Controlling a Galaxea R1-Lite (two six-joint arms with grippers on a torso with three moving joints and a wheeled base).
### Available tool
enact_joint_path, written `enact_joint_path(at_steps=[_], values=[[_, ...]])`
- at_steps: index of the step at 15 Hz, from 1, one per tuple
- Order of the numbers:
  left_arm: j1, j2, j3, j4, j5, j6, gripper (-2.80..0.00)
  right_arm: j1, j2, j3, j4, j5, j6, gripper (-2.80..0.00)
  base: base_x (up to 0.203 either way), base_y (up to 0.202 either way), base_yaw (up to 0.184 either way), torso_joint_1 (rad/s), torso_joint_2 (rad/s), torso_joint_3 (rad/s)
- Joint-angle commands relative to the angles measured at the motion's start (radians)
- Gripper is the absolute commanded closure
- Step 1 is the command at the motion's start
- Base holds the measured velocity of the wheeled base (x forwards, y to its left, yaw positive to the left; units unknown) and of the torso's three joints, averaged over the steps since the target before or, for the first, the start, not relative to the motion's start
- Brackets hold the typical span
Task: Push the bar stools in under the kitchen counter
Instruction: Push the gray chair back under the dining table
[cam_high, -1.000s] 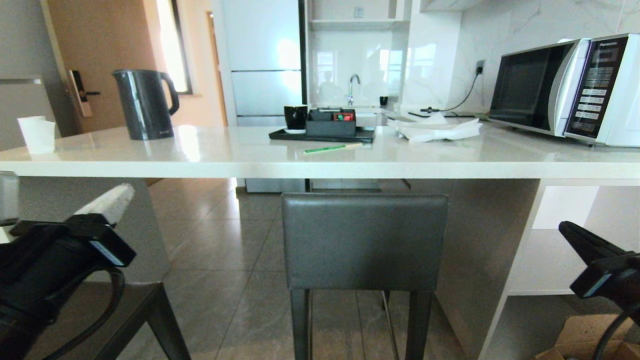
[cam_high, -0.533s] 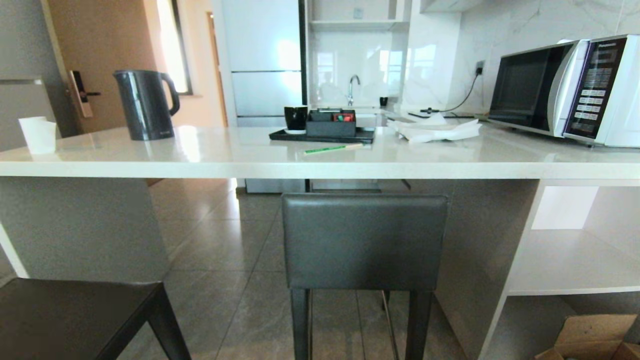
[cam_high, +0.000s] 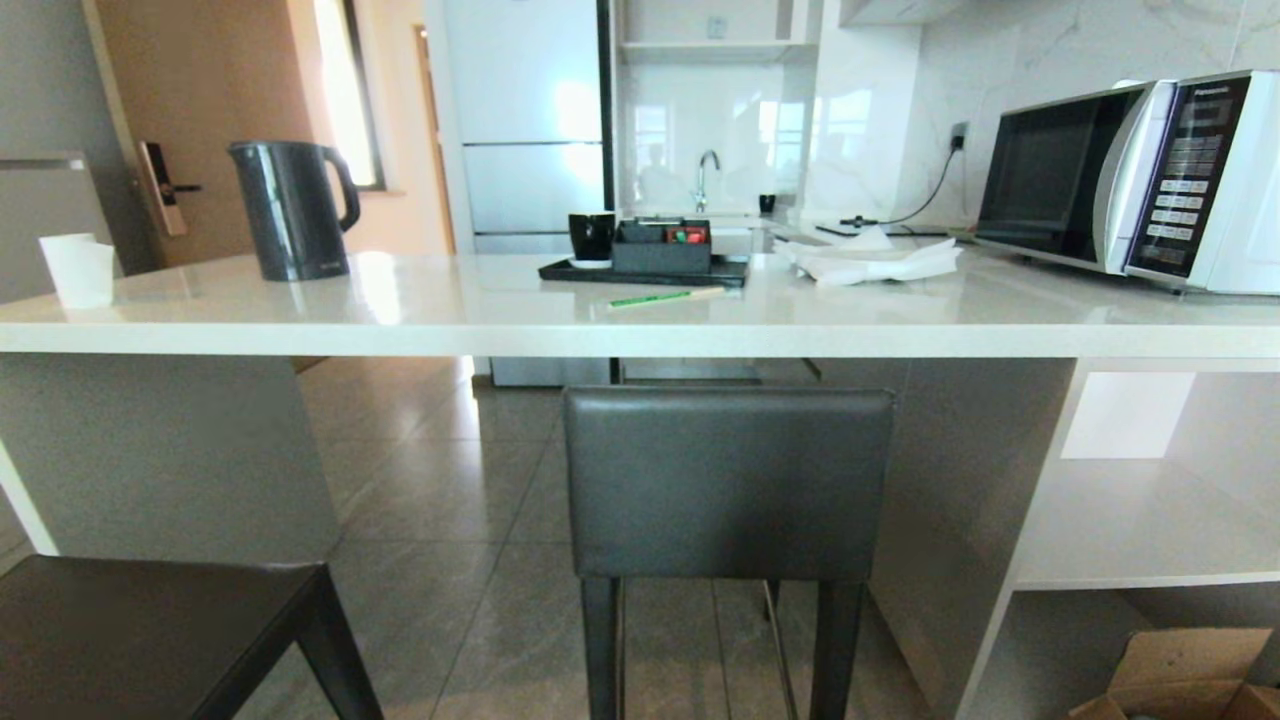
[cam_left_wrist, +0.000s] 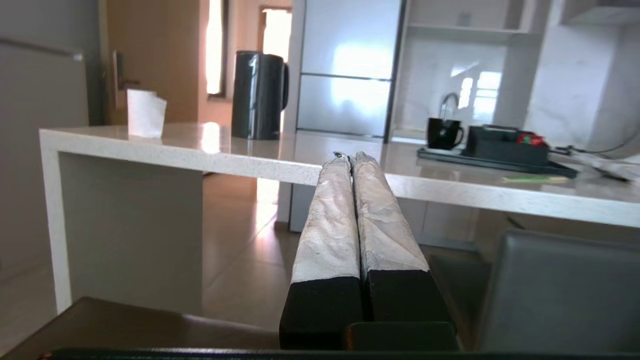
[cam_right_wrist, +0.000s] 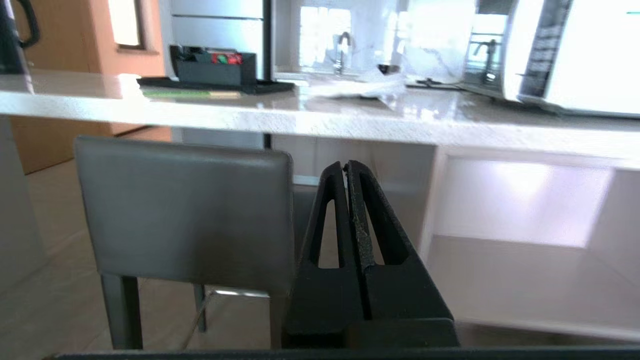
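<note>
Nearest the robot, at the lower left of the head view, the dark seat of the second bar stool (cam_high: 150, 630) juts toward the camera, standing well out from the kitchen counter (cam_high: 640, 325) with open floor between it and the white end panel. A second ago both arms filled the lower corners of that view; now neither shows there, so they have drawn back out of it. The left gripper (cam_left_wrist: 352, 159) has its taped fingers pressed together on nothing, hovering above that near seat and pointing at the counter's front edge. The right gripper (cam_right_wrist: 346, 167) is likewise clenched and empty (its black fingers meet along their whole length), level with the grey backrest of the first bar stool (cam_high: 728, 480) and just to its side. That stool stands square to the counter, its backrest directly below the front edge and its seat apparently tucked beneath the slab, so I judge it already pushed in. The withdrawal reads as the end of work on it, leaving the near stool yet to be dealt with. Farther off, on the slab top, stand a black kettle (cam_high: 290, 208) toward the left end and a microwave (cam_high: 1130, 180) at the right.
</note>
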Motion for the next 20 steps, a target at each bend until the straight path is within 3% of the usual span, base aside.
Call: enact_joint_path(at_steps=[1, 3, 5, 8, 11, 15, 20], values=[[0.013, -0.114, -0.016, 0.060, -0.012, 0.001, 0.00, -0.011, -0.093, -0.006, 0.053, -0.015, -0.004, 0.00, 0.000, 0.000, 0.000, 0.000, 0.00, 0.000], [0.043, -0.187, -0.014, 0.136, -0.076, 0.001, 0.00, -0.014, -0.093, -0.020, 0.029, -0.034, -0.018, 0.00, 0.000, 0.000, 0.000, 0.000, 0.00, 0.000], [0.060, -0.271, -0.037, 0.307, -0.177, 0.001, 0.00, -0.019, -0.093, -0.057, 0.042, -0.031, -0.050, 0.00, 0.000, 0.000, 0.000, 0.000, 0.00, 0.000], [0.065, -0.373, -0.021, 0.453, -0.217, 0.003, 0.00, -0.089, -0.151, -0.109, 0.162, 0.021, -0.052, 0.00, 0.000, 0.000, 0.000, 0.000, 0.00, 0.000], [0.065, -0.376, 0.042, 0.465, -0.220, 0.004, 0.00, -0.095, -0.244, -0.078, 0.243, 0.082, -0.053, 0.00, 0.000, 0.000, 0.000, 0.000, 0.00, 0.000], [0.063, -0.376, 0.188, 0.464, -0.217, 0.005, 0.00, -0.094, -0.363, 0.070, 0.359, 0.123, -0.052, 0.00, 0.000, 0.000, 0.000, 0.000, 0.00, 0.000], [0.064, -0.376, 0.340, 0.456, -0.217, 0.025, 0.00, -0.093, -0.363, 0.322, 0.294, 0.140, -0.046, 0.00, 0.000, 0.000, 0.000, 0.000, 0.00, 0.000]])
